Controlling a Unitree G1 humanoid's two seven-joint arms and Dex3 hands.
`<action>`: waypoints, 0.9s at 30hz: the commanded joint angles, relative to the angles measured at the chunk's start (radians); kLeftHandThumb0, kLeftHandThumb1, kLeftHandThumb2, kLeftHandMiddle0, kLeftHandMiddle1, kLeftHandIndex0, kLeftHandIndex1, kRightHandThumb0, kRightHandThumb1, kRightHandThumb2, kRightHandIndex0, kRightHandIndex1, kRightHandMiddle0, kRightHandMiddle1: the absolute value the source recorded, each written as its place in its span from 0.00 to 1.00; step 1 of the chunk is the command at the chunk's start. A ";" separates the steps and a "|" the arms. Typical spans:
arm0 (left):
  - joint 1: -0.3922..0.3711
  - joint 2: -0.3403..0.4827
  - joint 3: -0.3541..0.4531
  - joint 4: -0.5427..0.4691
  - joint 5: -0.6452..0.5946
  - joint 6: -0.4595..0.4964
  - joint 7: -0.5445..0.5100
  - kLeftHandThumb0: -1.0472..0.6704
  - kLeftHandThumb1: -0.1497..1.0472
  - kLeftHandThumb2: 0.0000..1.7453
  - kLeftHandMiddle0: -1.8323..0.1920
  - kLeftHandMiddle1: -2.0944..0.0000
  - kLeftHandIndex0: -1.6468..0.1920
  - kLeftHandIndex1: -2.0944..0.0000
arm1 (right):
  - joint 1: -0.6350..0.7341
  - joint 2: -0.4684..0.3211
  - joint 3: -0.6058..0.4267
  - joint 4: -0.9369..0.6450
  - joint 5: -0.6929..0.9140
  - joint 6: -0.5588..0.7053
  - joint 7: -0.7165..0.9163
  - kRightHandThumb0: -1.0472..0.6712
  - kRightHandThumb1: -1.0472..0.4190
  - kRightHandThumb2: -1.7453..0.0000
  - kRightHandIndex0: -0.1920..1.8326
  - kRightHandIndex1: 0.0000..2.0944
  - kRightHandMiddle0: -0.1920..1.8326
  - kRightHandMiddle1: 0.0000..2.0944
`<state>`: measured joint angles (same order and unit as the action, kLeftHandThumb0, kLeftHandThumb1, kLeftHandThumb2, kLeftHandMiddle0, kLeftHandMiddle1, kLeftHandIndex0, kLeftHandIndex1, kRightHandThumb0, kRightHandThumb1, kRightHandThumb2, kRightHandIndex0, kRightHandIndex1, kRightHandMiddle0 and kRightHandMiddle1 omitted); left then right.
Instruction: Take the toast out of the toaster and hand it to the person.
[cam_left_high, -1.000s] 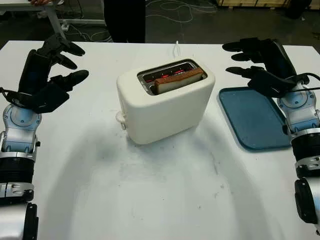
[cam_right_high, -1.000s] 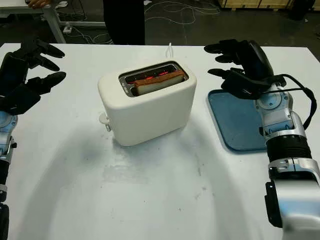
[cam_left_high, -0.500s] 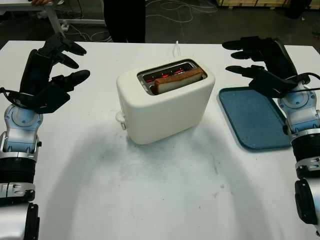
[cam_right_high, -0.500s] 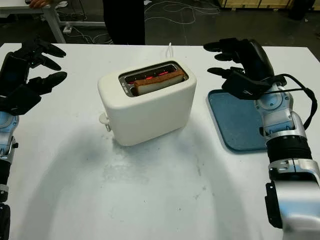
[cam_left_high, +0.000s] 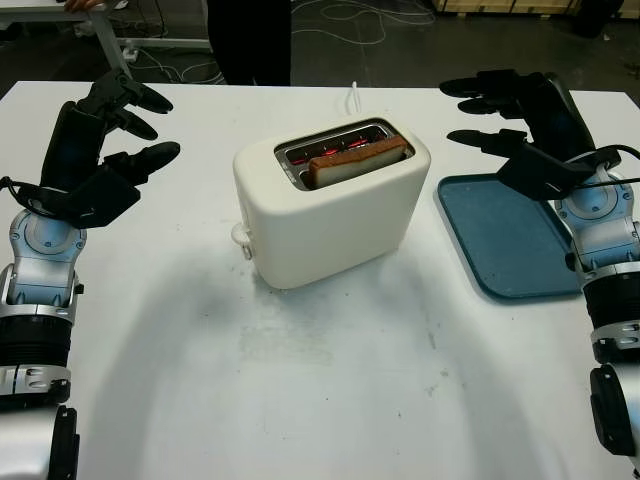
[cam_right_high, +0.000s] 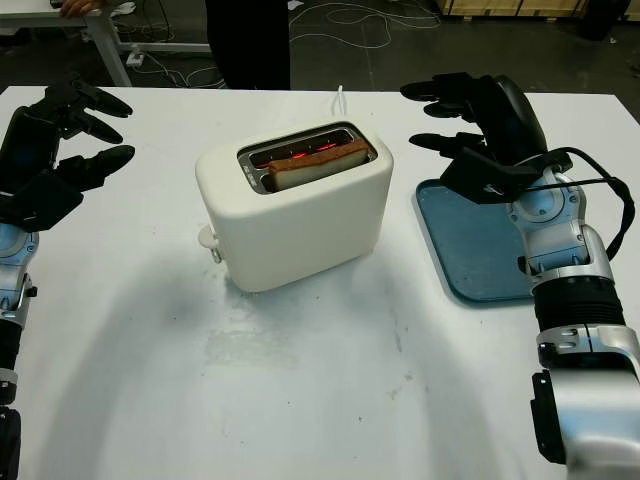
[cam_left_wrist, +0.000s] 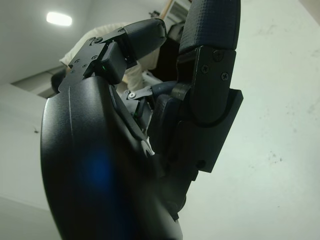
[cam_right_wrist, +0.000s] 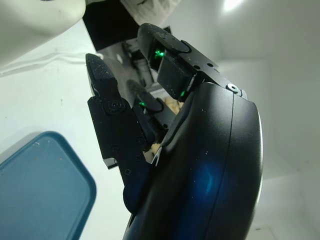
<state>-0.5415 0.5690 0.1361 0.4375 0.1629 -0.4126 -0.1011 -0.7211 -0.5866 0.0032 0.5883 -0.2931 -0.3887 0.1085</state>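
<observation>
— Moved since a second ago?
— Barely. Right hand (cam_left_high: 520, 125) eased a touch toward the toaster (cam_left_high: 330, 200), fingers (cam_left_high: 478, 137) apart, gripping nothing. Everything else as before.
— Largest first?
— White table (cam_left_high: 300, 380) carrying all. Cream toaster at centre, slots glowing red. Blue tray (cam_left_high: 510, 235) to its right, partly under the right hand.
— Left side?
— Left hand (cam_left_high: 95, 150) raised over the table, well apart from the toaster, fingers (cam_left_high: 150, 155) apart, touching nothing.
— And the toast (cam_left_high: 358, 158)?
— Standing in the nearer slot, top edge poking out, between both hands, closer to the right fingers, untouched.
</observation>
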 joint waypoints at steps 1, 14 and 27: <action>-0.012 -0.005 -0.006 0.003 -0.006 0.001 -0.004 0.01 0.89 0.13 0.70 0.35 0.73 0.40 | 0.011 -0.009 -0.013 -0.019 0.010 0.021 -0.003 0.46 0.18 1.00 0.56 0.01 0.51 0.00; -0.021 -0.008 -0.004 0.012 -0.012 0.000 -0.010 0.03 0.89 0.11 0.71 0.34 0.73 0.39 | 0.015 -0.010 -0.010 -0.042 0.000 0.036 -0.004 0.46 0.18 1.00 0.56 0.01 0.51 0.00; -0.014 -0.005 -0.002 0.002 -0.019 0.007 -0.018 0.03 0.89 0.11 0.70 0.34 0.73 0.40 | 0.015 -0.008 -0.013 -0.037 0.010 0.031 0.002 0.47 0.18 1.00 0.56 0.00 0.51 0.00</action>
<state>-0.5424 0.5647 0.1360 0.4442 0.1521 -0.4004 -0.1145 -0.7106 -0.5867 -0.0004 0.5605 -0.2930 -0.3664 0.1095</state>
